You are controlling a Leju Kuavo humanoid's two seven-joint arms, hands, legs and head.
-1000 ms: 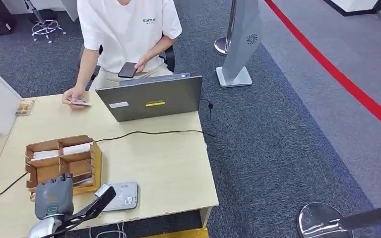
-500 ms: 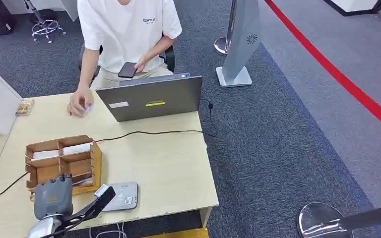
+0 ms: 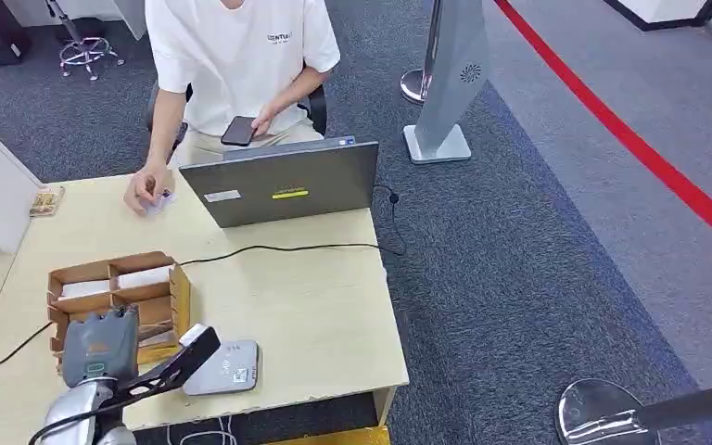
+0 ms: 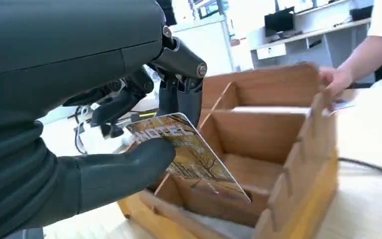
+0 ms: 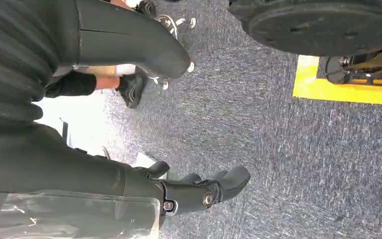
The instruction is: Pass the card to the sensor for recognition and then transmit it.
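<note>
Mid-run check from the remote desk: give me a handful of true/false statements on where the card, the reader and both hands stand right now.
1. The left hand holds a card over the wooden organizer. True.
2. The card is lying flat on the grey card reader. False: it is in the left hand, over the organizer, not on the reader.
3. The right hand holds a second card. False: it hangs over the carpet and holds nothing.
4. A person's hand rests on the table near the laptop. True.
5. The laptop lid is shut. False: it stands open, facing the person.
</note>
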